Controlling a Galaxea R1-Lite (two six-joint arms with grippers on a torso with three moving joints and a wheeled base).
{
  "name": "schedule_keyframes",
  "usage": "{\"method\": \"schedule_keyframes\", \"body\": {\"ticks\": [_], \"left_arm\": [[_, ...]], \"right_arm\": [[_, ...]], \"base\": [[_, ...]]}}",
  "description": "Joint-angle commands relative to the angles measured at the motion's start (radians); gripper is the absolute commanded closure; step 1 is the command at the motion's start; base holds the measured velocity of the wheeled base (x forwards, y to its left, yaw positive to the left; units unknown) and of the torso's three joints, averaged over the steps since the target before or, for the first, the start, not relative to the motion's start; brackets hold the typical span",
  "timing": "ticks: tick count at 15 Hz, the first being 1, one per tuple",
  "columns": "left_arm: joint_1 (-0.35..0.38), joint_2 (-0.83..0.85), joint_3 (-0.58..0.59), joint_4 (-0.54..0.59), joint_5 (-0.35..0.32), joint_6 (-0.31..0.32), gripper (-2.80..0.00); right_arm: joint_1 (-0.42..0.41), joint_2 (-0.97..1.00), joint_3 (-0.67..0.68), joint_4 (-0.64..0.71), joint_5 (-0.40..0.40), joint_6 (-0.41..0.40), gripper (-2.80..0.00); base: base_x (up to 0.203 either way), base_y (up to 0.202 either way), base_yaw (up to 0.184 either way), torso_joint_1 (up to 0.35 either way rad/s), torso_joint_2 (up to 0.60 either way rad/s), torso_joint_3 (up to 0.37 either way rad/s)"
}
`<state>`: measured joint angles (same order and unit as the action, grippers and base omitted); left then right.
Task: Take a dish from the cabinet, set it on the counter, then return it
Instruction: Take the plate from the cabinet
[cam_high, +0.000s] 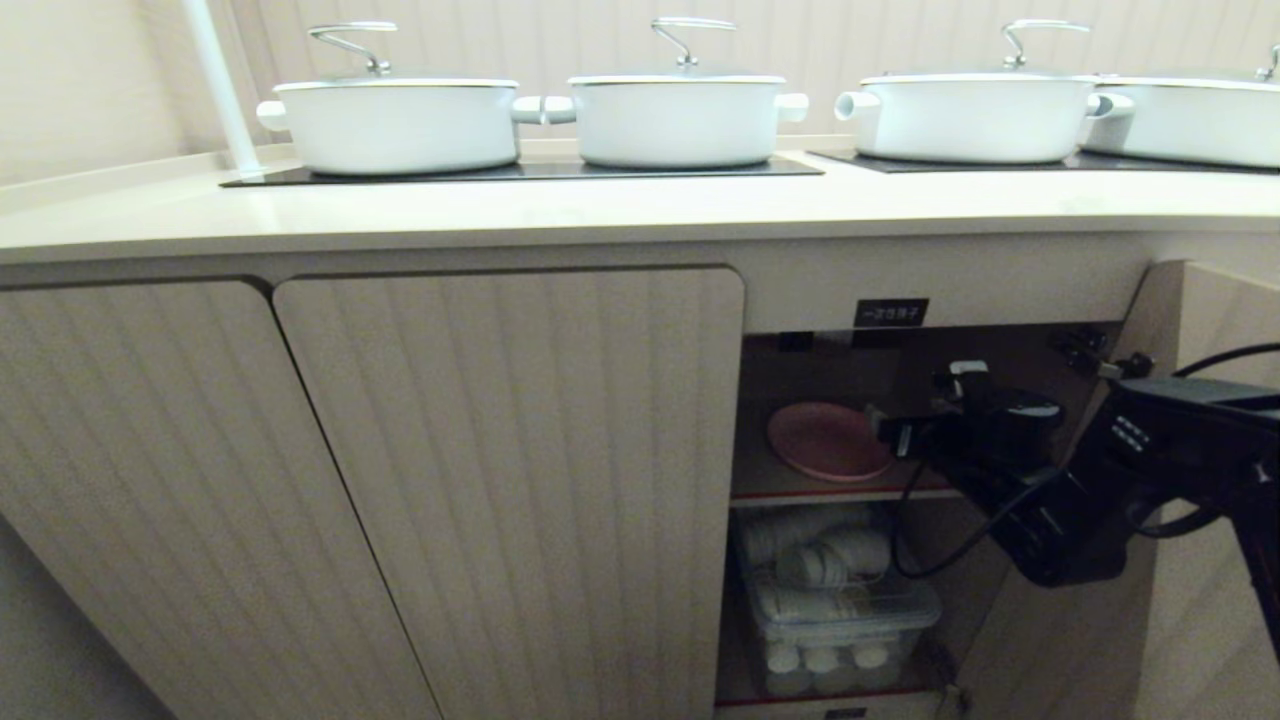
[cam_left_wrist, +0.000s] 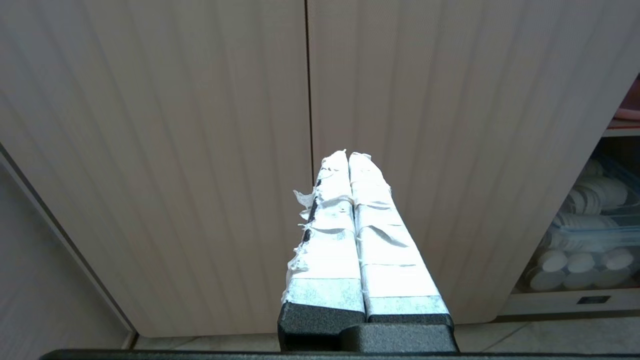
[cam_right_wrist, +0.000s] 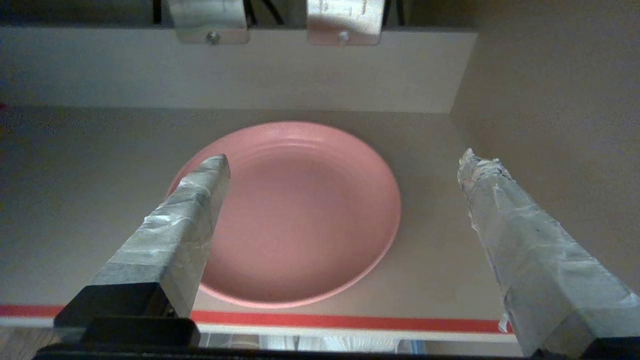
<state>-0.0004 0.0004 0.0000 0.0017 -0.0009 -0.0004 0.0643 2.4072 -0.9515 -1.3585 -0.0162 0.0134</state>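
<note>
Right gripper (cam_right_wrist: 345, 165) fingers spread wide, nothing held, at cabinet (cam_high: 1000, 300) shelf edge, pink dish (cam_right_wrist: 300, 215) flat just ahead between them.

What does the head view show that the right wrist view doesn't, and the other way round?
Only the head view shows the counter with four white pots on black hob panels, the closed fluted doors, the black label, and a clear bin of white items under the shelf.

Only the right wrist view shows two metal brackets above the back wall, and the right gripper open with its taped fingers apart.

Both show the pink dish lying flat on the cabinet shelf, not gripped.
</note>
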Motion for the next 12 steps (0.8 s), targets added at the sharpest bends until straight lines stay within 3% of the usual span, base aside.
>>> {"method": "schedule_keyframes", "body": {"ticks": [1, 7, 12], "left_arm": [[0.0, 0.0, 0.0, 0.0, 0.0, -0.001, 0.0], [0.0, 0.0, 0.0, 0.0, -0.001, 0.0, 0.0], [0.0, 0.0, 0.0, 0.0, 0.001, 0.0, 0.0]], "right_arm": [[-0.005, 0.001, -0.011, -0.007, -0.001, -0.001, -2.8], [-0.032, 0.041, -0.064, 0.019, 0.002, 0.003, -2.8], [-0.032, 0.056, -0.165, 0.14, 0.004, 0.003, -2.8]], "base": [[0.0, 0.0, 0.0, 0.0, 0.0, 0.0], [0.0, 0.0, 0.0, 0.0, 0.0, 0.0], [0.0, 0.0, 0.0, 0.0, 0.0, 0.0]]}}
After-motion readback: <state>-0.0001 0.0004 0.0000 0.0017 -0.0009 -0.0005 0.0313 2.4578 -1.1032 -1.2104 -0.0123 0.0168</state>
